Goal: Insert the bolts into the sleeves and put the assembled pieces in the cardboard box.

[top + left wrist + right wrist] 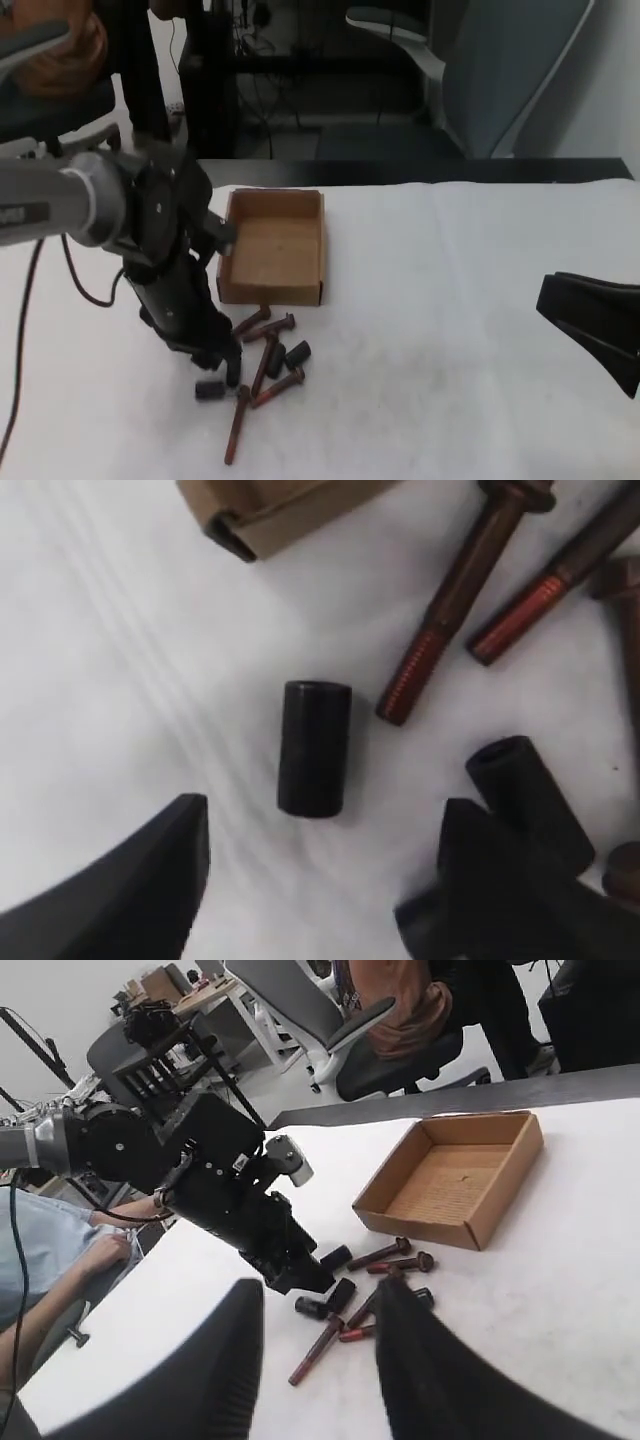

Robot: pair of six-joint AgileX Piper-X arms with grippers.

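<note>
My left gripper [325,825] hangs low over the desk [120,660], its two dark fingers spread apart and holding nothing. A black sleeve [314,748] lies on its side on the white cover just off the fingertips, in line with the gap between them and touching neither finger. A second sleeve [520,785] lies close against one finger, partly hidden behind it. Past the sleeves two reddish bolts [455,610] lie side by side, their threaded ends pointing toward the sleeves, and a corner of the cardboard box [265,520] sits near them. From the high view the loose bolts and sleeves lie scattered together on the near side of the box, the closest bolt just beside its front wall. My right gripper [318,1295] is off at the right side of the desk, well apart from the pile, its fingers also spread and holding nothing.
</note>
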